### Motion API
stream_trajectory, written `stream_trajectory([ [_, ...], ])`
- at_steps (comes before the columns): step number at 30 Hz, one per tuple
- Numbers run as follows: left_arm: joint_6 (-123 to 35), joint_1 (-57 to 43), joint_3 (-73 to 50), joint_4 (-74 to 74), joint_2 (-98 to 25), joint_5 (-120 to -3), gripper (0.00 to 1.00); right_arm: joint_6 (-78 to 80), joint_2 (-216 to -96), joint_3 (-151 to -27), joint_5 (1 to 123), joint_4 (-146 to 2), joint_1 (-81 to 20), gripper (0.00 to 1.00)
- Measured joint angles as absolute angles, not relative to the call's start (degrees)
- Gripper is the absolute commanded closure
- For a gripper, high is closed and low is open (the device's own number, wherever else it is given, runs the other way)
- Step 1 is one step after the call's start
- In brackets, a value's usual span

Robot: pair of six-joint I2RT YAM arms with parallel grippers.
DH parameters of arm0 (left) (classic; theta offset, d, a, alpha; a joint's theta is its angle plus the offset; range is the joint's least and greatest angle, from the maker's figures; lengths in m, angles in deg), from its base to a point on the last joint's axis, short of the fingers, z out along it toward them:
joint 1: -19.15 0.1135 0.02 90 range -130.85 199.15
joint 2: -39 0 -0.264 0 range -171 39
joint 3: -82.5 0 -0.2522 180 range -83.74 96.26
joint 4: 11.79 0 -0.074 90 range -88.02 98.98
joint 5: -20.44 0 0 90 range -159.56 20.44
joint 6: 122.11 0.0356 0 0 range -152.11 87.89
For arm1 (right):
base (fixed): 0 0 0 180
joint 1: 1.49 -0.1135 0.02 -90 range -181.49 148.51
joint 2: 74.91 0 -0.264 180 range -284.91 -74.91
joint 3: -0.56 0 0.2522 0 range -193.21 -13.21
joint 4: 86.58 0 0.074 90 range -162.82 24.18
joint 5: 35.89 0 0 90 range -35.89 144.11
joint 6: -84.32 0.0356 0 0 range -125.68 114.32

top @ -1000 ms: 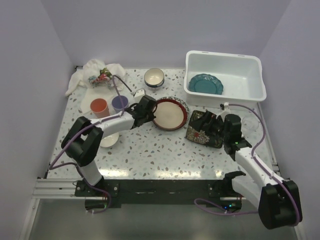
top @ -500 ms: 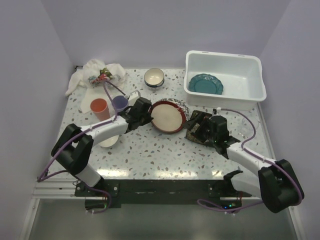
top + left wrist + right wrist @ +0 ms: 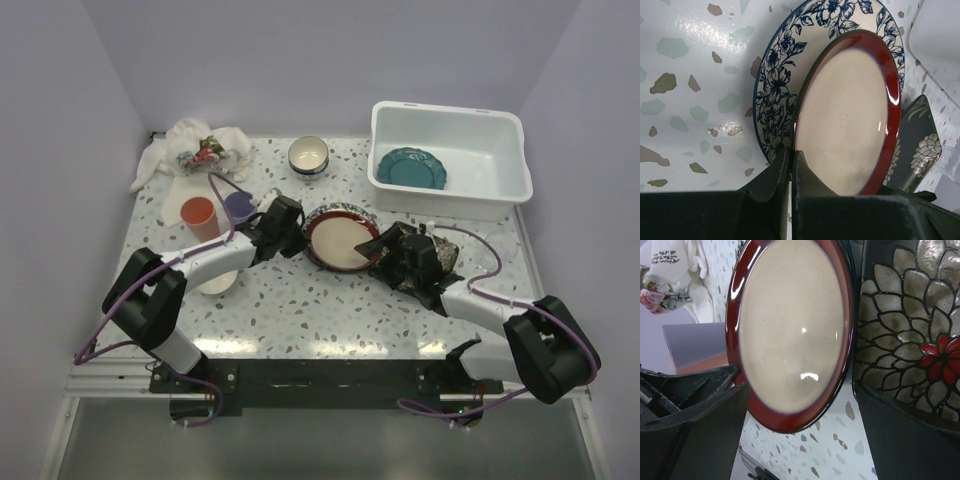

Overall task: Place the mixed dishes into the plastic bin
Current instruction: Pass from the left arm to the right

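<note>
Left gripper [image 3: 791, 156] is clamped on the near rim of the red plate [image 3: 847, 115], which is held tilted above the blue plate [image 3: 776, 85]. Right gripper [image 3: 393, 247] is spread wide, beside the square plate [image 3: 910, 340]. A teal plate [image 3: 411, 167] is seen lying in the bin [image 3: 485, 165].

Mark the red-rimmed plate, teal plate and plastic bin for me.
red-rimmed plate [image 3: 338, 243]: top external view, on its cream centre.
teal plate [image 3: 410, 168]: top external view, on its middle, lying inside the bin.
plastic bin [image 3: 450, 130]: top external view, on its far inner wall.
</note>
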State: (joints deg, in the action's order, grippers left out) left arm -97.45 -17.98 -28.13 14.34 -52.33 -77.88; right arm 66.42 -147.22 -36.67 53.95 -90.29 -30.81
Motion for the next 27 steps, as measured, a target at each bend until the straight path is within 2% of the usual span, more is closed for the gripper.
stream_trajectory([
  [10, -100.53, -17.69, -29.7, 13.44, -52.19, -72.2, 1.0, 69.02, -149.62, -36.67, 52.15, -94.05, -31.45, 0.12],
  [13, -100.99, -17.67, -30.14, 13.16, -51.87, -71.56, 1.0, 69.39, -150.37, -36.67, 52.09, -94.75, -31.45, 0.16],
  [22, -101.54, -17.61, -30.2, 13.18, -50.07, -71.02, 1.0, 68.95, -149.8, -36.54, 51.52, -92.41, -31.49, 0.48],
  [27, -101.52, -17.61, -30.42, 13.05, -50.05, -70.06, 1.0, 68.69, -147.2, -35.75, 50.84, -88.63, -31.69, 0.62],
])
